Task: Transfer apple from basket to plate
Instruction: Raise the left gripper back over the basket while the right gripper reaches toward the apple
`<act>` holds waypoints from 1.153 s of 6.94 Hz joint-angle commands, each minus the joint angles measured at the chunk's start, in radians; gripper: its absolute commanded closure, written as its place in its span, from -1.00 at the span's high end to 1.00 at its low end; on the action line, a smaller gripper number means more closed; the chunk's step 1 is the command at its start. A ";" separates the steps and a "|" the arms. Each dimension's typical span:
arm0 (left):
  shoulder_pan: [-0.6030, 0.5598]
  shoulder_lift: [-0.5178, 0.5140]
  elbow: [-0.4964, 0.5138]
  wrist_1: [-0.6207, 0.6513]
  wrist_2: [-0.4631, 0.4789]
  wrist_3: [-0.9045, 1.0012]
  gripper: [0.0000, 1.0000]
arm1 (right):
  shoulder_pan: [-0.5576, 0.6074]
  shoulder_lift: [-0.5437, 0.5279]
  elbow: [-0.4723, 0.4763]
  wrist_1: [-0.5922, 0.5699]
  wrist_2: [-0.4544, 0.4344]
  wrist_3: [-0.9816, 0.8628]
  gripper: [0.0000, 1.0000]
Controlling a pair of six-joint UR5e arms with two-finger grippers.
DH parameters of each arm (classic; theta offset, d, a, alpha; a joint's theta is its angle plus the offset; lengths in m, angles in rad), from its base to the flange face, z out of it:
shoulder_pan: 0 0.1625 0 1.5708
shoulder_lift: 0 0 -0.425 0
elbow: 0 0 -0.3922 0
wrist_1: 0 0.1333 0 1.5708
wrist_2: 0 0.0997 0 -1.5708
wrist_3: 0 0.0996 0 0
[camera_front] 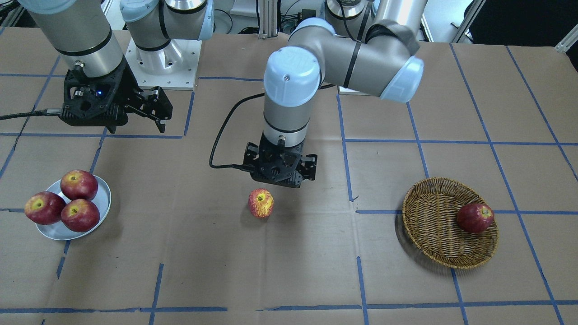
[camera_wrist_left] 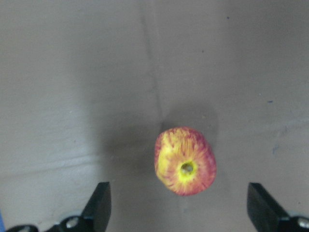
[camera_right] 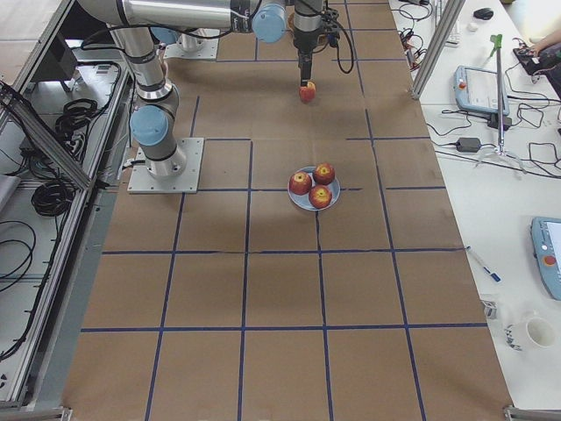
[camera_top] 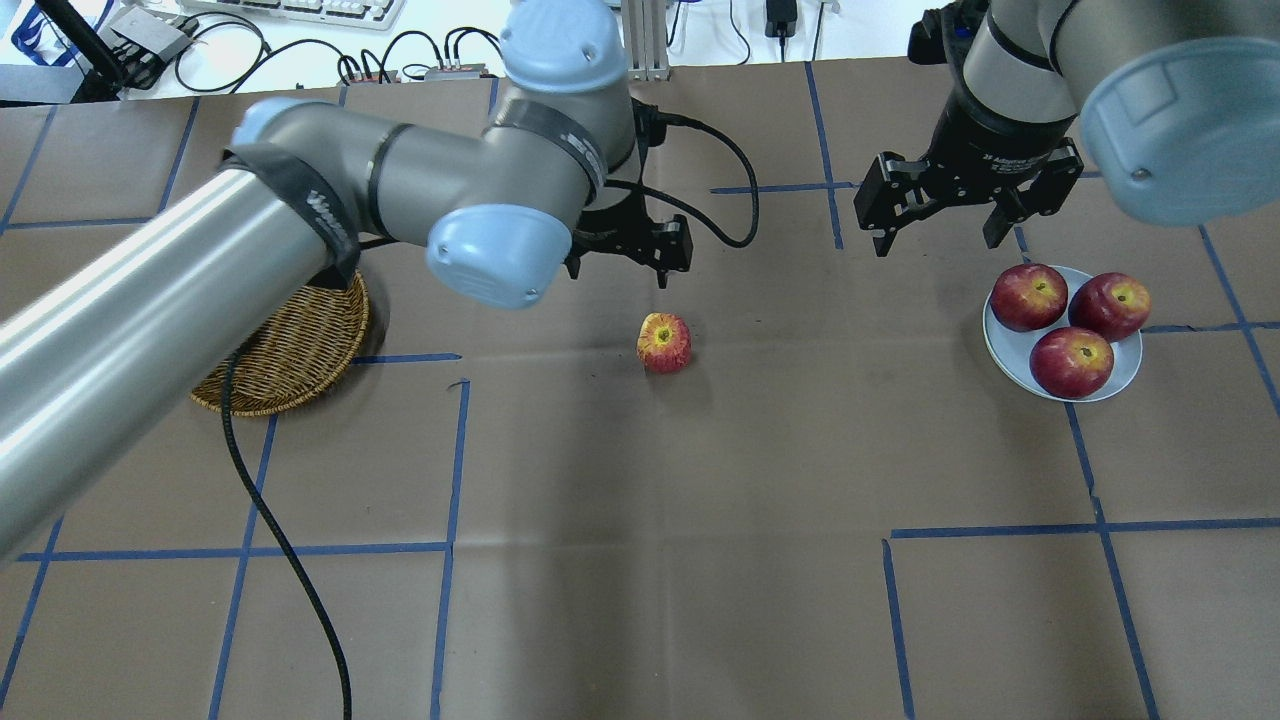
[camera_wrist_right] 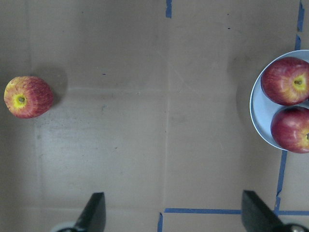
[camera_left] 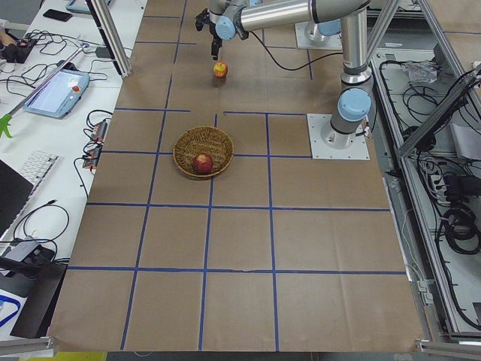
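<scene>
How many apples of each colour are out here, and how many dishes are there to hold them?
dark red apples: 4, three on the plate, one in the basket
streaked pinkish apple: 1, lying outside both
basket: 1
plate: 1
Total: 7

**Where everything sits on your table**

You have the apple (camera_front: 260,203) alone on the table (camera_front: 289,271). It lies about midway between the basket (camera_front: 429,234) on the robot's left and the plate (camera_front: 104,198) on its right, well apart from both. In the basket, another apple (camera_front: 475,217) lies against the outer rim, on the side away from the centre. On the plate you'll find three more apples (camera_front: 79,184) huddled together, touching. The left gripper (camera_front: 281,178) hangs above the apple, clear of it. The right gripper (camera_top: 940,228) hangs over the table between apple and plate, nearer the plate.
</scene>
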 commanded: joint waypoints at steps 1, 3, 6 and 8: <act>0.144 0.169 0.020 -0.206 -0.001 0.180 0.98 | 0.001 -0.001 0.000 0.000 0.000 0.000 1.00; 0.270 0.311 0.023 -0.415 0.001 0.280 0.98 | 0.016 0.008 -0.001 -0.020 0.002 0.018 1.00; 0.285 0.369 -0.015 -0.447 0.007 0.280 0.98 | 0.207 0.143 -0.027 -0.137 -0.005 0.266 1.00; 0.287 0.360 -0.018 -0.444 0.012 0.282 0.98 | 0.312 0.262 -0.034 -0.277 -0.011 0.392 1.00</act>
